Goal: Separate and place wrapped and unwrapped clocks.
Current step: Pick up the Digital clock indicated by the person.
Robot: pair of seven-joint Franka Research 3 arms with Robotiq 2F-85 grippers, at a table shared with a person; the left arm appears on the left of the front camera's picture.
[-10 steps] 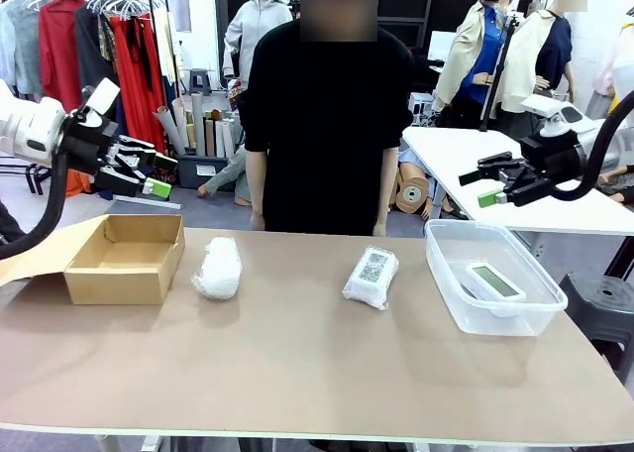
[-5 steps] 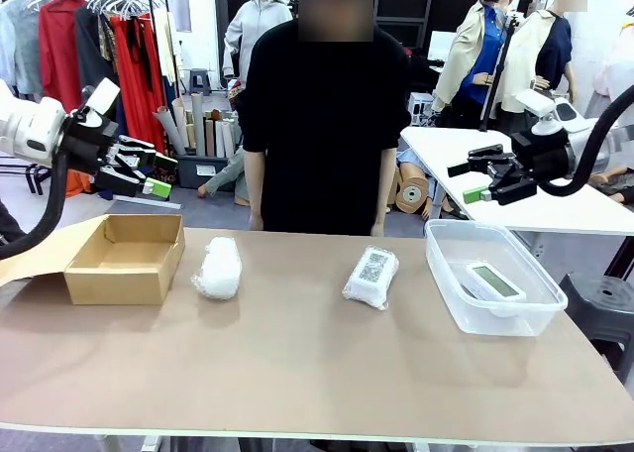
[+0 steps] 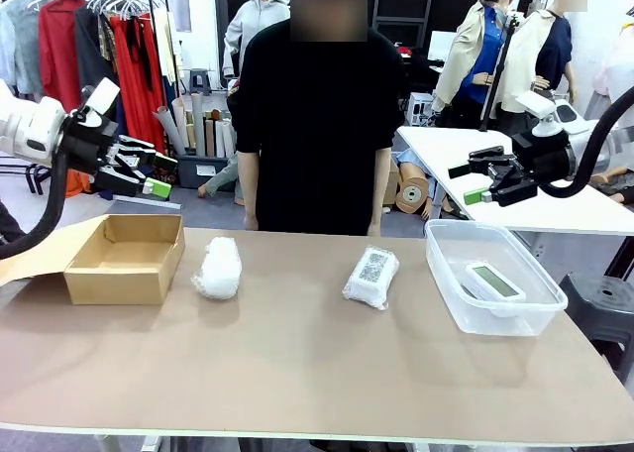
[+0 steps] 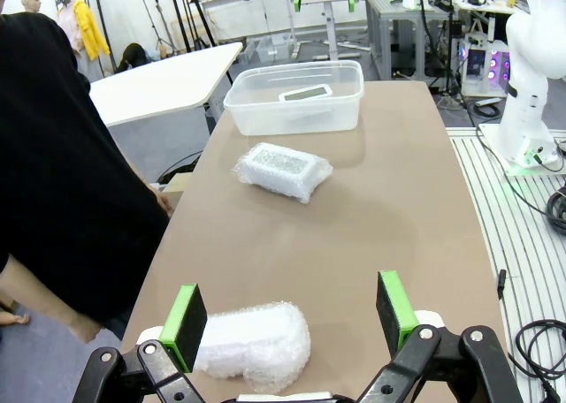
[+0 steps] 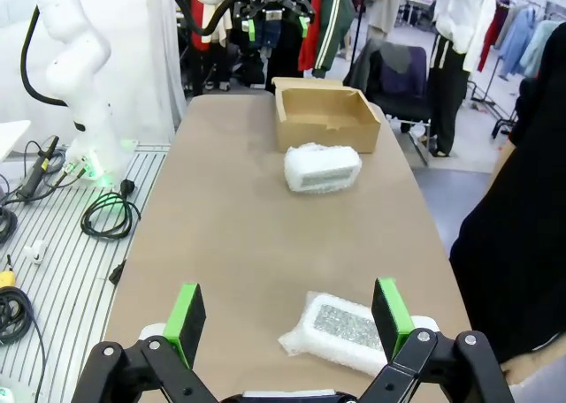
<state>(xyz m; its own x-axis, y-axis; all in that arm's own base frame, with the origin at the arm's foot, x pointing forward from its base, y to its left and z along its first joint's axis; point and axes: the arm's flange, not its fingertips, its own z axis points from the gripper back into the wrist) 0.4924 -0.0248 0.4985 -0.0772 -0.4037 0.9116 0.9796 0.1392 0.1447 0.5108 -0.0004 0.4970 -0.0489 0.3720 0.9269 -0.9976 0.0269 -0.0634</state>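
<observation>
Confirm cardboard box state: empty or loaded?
Empty. The cardboard box shows only bare floor inside; the plain bundle and the labelled bundle lie on the table outside it.

Garment workshop-lab: clothes rack (image 3: 59,46), fabric rolls (image 3: 198,125), cabled floor (image 5: 53,217).

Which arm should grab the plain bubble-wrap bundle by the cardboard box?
Probably left: the left gripper hovers open by the cardboard box, beside the plain bundle; the right gripper is near the clear tub.
</observation>
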